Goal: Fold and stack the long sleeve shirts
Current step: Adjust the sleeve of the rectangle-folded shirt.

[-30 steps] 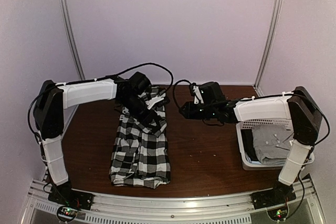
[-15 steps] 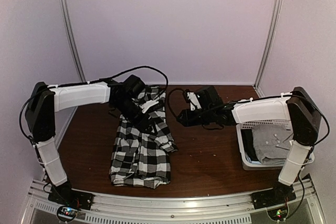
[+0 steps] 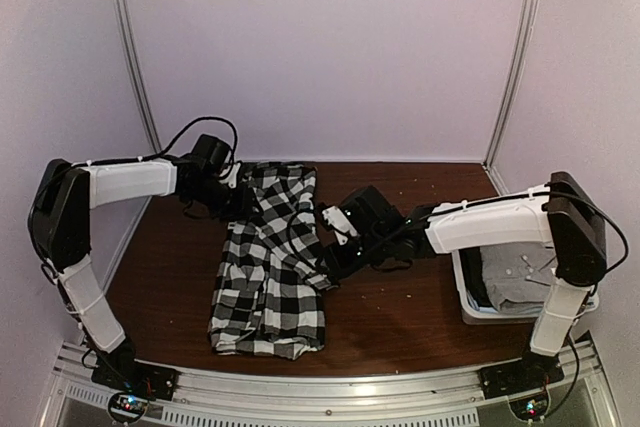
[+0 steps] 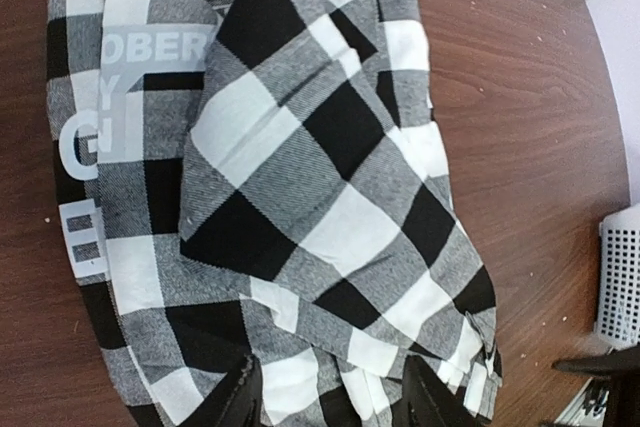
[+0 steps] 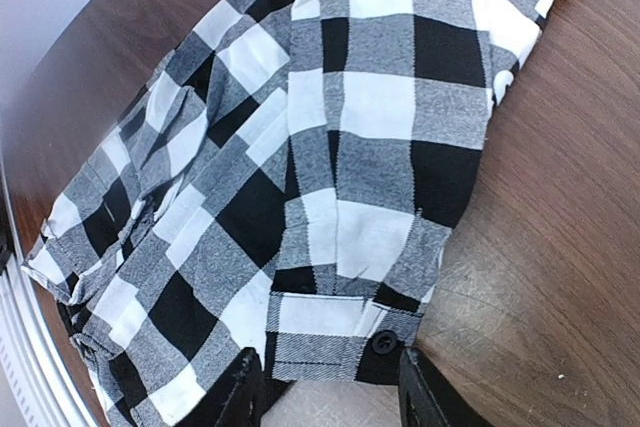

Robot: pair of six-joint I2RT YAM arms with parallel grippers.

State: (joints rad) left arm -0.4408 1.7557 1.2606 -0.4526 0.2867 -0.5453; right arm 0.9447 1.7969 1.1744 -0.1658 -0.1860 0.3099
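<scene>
The black-and-white checked long sleeve shirt (image 3: 266,282) lies lengthwise on the brown table (image 3: 400,307), left of centre, with a sleeve folded across its body. My left gripper (image 3: 243,204) hovers at the shirt's far left corner. In the left wrist view, the left gripper (image 4: 332,402) is open, with checked cloth (image 4: 300,147) lying under the gap. My right gripper (image 3: 330,259) is at the shirt's right edge. Seen from the right wrist, the gripper (image 5: 330,397) is open, with the buttoned cuff (image 5: 335,332) lying flat between its fingertips. A grey shirt (image 3: 520,277) sits in the basket.
The white lattice basket (image 3: 468,299) stands at the right edge of the table, under my right arm, and its corner shows again (image 4: 620,277) in the left wrist view. White walls with metal posts close the back and sides. Bare wood lies between shirt and basket.
My left gripper has opened and drawn back to the left, to the shirt's far left corner. The right arm has swung down and left to the shirt's right edge, opening wider. The sleeve now lies across the body.
</scene>
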